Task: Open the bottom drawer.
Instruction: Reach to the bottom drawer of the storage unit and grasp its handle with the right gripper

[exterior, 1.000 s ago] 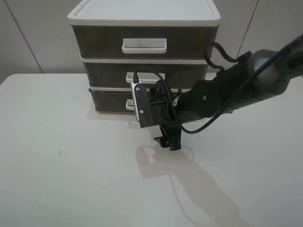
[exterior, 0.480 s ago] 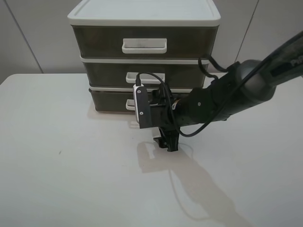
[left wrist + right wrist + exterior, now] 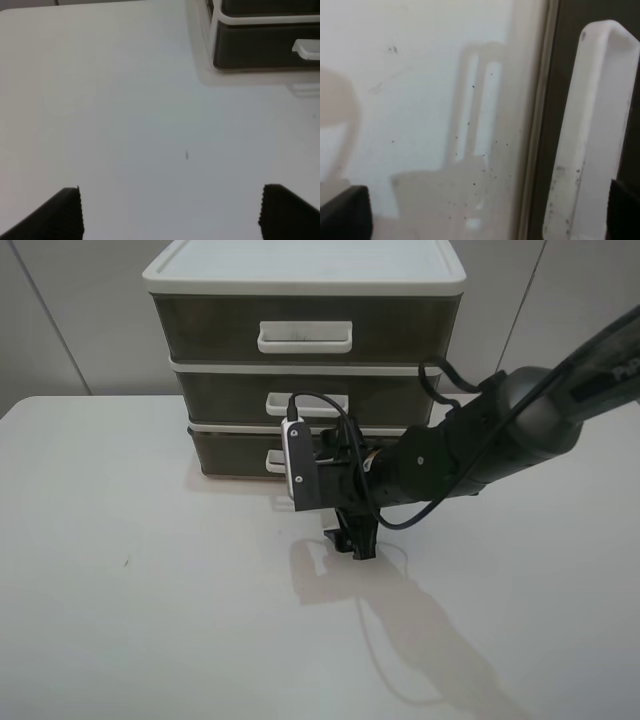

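Observation:
The bottom drawer (image 3: 228,452) is the lowest smoky grey-brown tier of the white-framed unit and stands pushed in. My right wrist camera partly hides its white loop handle (image 3: 274,460). My right gripper (image 3: 352,543) reaches across the middle and hangs low over the table just in front of that drawer. In the right wrist view the handle (image 3: 590,135) is close up, between the spread fingertips (image 3: 345,212) and near one of them; the gripper (image 3: 485,214) is open and empty. My left gripper (image 3: 172,212) is open over bare table, with the drawer (image 3: 260,47) far ahead.
The two upper drawers (image 3: 300,332) with matching handles are shut. The white table (image 3: 130,590) spreads in front and to both sides. A grey wall stands behind the unit. The right arm's cables (image 3: 450,365) loop near the unit's right corner.
A second ago the right arm shifted slightly left, toward the unit. Over the last half second it has stayed still. The drawers have not moved.

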### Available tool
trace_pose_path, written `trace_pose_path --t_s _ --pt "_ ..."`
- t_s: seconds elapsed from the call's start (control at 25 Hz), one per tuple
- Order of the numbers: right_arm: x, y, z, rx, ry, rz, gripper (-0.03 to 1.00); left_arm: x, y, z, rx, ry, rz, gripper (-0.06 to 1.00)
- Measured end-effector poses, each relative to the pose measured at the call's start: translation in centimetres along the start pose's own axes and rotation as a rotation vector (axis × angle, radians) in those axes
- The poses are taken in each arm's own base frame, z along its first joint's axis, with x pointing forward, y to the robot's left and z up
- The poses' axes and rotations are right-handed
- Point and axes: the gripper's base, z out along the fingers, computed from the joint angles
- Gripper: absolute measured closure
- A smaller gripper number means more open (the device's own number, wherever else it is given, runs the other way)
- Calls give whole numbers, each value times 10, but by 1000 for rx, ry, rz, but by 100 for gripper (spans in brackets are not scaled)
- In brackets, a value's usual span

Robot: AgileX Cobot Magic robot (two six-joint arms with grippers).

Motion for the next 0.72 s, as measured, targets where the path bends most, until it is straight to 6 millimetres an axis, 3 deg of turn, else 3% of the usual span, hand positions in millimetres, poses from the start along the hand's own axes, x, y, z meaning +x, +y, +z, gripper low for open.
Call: trace_pose_path --t_s 0.72 --pt "0 1 5 -17 5 20 15 0 0 0 0 0 0 23"
